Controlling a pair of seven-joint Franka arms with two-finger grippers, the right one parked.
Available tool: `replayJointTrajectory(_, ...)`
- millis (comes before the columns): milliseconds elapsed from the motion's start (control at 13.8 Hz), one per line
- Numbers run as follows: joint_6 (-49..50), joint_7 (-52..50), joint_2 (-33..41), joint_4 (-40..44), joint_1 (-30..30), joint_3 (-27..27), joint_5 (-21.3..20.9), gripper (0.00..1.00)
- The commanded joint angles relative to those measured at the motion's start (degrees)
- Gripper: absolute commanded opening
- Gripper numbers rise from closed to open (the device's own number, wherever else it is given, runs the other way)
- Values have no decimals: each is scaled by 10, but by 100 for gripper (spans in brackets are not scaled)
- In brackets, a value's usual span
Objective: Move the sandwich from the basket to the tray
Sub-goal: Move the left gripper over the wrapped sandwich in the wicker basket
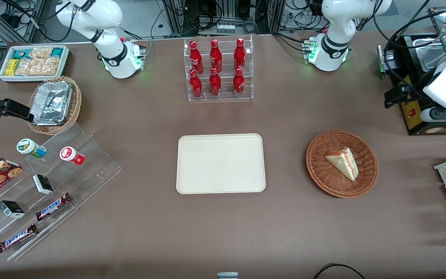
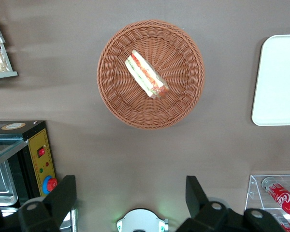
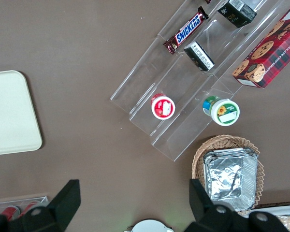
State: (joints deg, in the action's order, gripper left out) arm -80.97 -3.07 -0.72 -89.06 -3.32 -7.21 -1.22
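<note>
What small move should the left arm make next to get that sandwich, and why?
Probably lower the gripper toward the sandwich. Its fingers are open and holding nothing, high above the table, while the sandwich lies untouched in the basket and the tray is bare.

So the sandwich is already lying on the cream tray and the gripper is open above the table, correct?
Not quite: the sandwich lies in the basket, as the front view shows; the tray holds nothing. The gripper is indeed open above the table.
</note>
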Motion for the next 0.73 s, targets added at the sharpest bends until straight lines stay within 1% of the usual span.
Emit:
replayJointTrajectory(0, 20, 7, -6, 13, 18, 8, -4, 100)
replayJointTrajectory(73, 20, 5, -9, 13, 23, 27, -4, 100)
replayJointTrajectory(218, 14, -1, -18, 8, 37, 32, -6, 100)
replayJointTrajectory(290, 6, -9, -26, -4, 38, 32, -13, 100)
replayJointTrajectory(363, -21, -29, -29, -27, 45, 32, -32, 100)
replayJointTrajectory(435, -57, -60, -26, -64, 52, 32, -38, 100)
replayJointTrajectory(508, -106, -115, -21, -107, 63, 36, -39, 100)
replayJointTrajectory(581, -149, -181, -22, -144, 87, 54, -39, 100)
replayJointTrajectory(653, -190, -226, -22, -179, 113, 75, -39, 100)
